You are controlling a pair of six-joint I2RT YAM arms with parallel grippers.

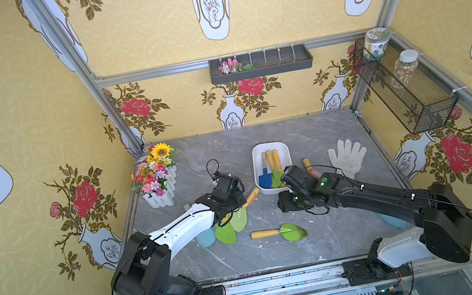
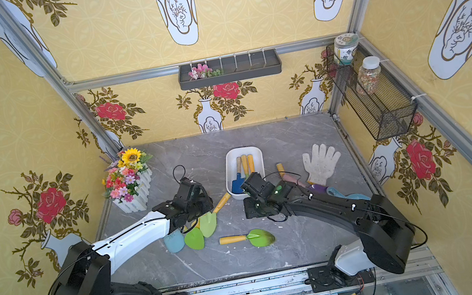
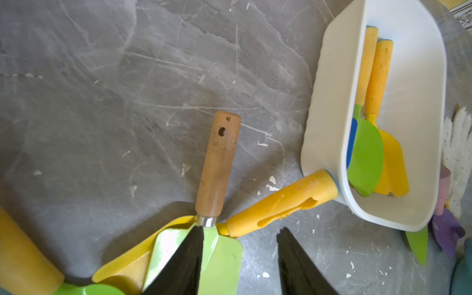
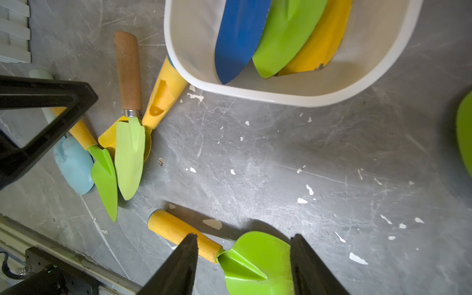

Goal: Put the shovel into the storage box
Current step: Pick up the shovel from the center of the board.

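The white storage box (image 1: pixel 283 149) (image 2: pixel 257 155) (image 3: pixel 329 107) (image 4: pixel 281 94) stands mid-table with a blue, a green and a yellow shovel inside. My left gripper (image 1: pixel 229 204) (image 3: pixel 241 229) is open just above a cluster of shovels, one finger over a light green trowel with a wooden handle (image 3: pixel 218 163) (image 4: pixel 129 153). A yellow shovel (image 3: pixel 281 201) lies under it, its handle end touching the box. My right gripper (image 1: pixel 289 204) (image 4: pixel 244 236) is open above a lone green shovel with a yellow handle (image 1: pixel 279 232) (image 2: pixel 247 238) (image 4: pixel 255 260), which lies flat on the table.
A white glove (image 1: pixel 347 156) and more shovels (image 2: pixel 317 188) lie right of the box, partly under the right arm. A flower planter (image 1: pixel 158 178) stands at the back left. A dark grey tray (image 1: pixel 261 65) and a wire basket (image 1: pixel 407 85) hang on the walls.
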